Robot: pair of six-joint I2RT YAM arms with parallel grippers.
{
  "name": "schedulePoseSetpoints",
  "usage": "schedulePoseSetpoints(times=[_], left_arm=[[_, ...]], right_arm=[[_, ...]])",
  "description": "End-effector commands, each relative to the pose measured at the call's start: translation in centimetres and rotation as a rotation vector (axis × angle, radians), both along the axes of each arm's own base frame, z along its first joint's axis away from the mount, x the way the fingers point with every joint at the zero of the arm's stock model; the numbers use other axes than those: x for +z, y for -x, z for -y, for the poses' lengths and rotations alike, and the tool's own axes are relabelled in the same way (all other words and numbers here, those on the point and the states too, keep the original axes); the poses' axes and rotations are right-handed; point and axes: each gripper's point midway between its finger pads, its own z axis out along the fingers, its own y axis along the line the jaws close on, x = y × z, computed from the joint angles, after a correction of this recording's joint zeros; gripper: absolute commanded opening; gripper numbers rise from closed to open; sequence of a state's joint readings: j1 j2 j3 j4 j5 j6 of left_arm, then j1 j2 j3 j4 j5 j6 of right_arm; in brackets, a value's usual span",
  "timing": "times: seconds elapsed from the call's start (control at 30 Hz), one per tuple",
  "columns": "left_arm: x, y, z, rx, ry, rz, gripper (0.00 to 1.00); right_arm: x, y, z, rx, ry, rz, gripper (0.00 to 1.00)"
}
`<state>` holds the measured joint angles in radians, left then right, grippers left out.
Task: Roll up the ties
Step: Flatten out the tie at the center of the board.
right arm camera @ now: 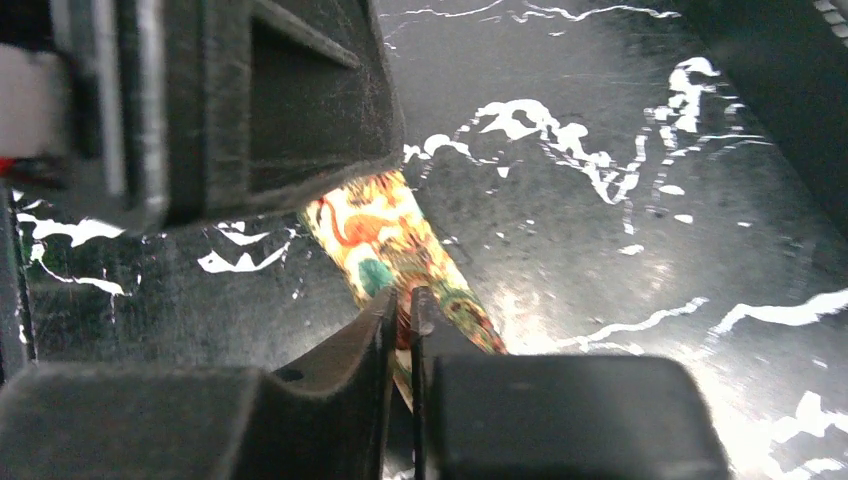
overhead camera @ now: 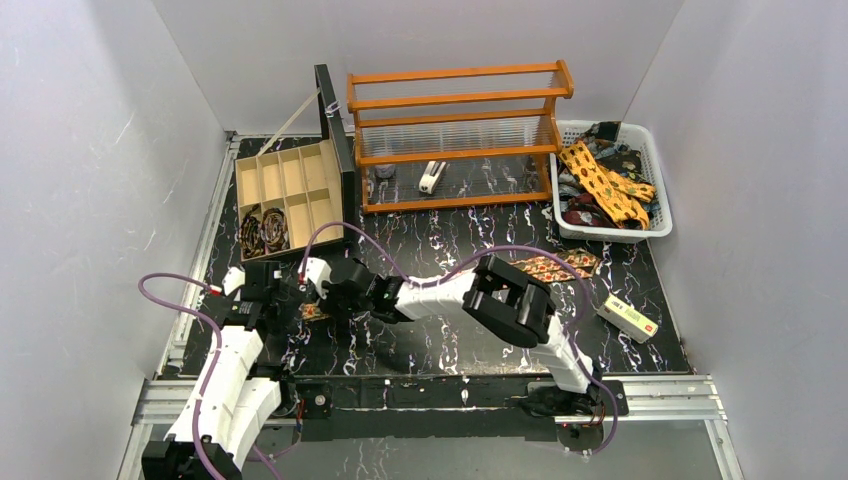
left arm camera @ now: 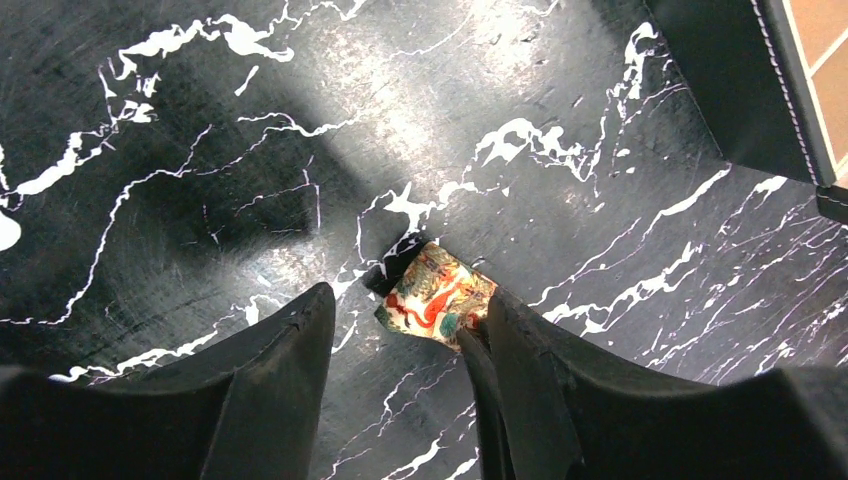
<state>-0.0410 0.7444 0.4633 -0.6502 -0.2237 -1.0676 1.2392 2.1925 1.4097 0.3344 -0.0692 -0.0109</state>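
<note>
A patterned tie with red and green motifs lies flat on the black marbled table; its wide end (overhead camera: 553,266) shows right of the right arm, and the arm hides its middle. Its narrow end (left arm camera: 438,295) lies by my left gripper (left arm camera: 405,300), just beyond and inside the right fingertip (left arm camera: 500,320), with the jaws open. My right gripper (right arm camera: 400,300) is nearly shut just above the tie (right arm camera: 375,240), a little back from that end. In the top view both grippers, left (overhead camera: 290,297) and right (overhead camera: 323,300), meet at centre left.
A wooden compartment box (overhead camera: 300,170) with an upright black lid holds rolled ties (overhead camera: 262,230) at back left. A wooden rack (overhead camera: 455,130) stands at the back. A white basket (overhead camera: 660,190) holds more ties (overhead camera: 600,180). A small white-and-red box (overhead camera: 628,318) lies at the right.
</note>
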Motion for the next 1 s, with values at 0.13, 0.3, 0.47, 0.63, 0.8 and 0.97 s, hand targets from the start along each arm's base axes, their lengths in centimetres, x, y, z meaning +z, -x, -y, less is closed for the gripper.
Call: schedulePoseSetpoints(times=[0.13,0.3,0.47,0.63,0.8,0.97], left_arm=[[-0.1,-0.3,0.0,-0.02,-0.005,0.02,0.61],[-0.3,-0.9,0.5,-0.064,0.005,0.056,0.67],[-1.2,-1.6,1.5,-0.152,0.022,0.096,0.69],[-2.6,-1.0,2.6,-0.174,0.085,0.076,0.7],[-2.3,-1.2,2.7,-0.174,0.091,0.1,0.69],[-2.9,-0.8,2.9,-0.172,0.102,0.066,0.65]], right_arm=[[13.3,-3.7,4.0,-0.152,-0.102,0.268,0.4],[17.5,-5.1,11.1,-0.444,-0.191,0.235,0.98],[16.2,-4.4,16.0,-0.539,-0.176,0.144,0.99],[13.1,-3.0,17.7,-0.551,-0.072,0.021,0.97],[12.1,-0.4,16.2,-0.388,-0.122,-0.238,0.77],[9.3,0.0,14.8,-0.314,-0.093,-0.46,0.52]])
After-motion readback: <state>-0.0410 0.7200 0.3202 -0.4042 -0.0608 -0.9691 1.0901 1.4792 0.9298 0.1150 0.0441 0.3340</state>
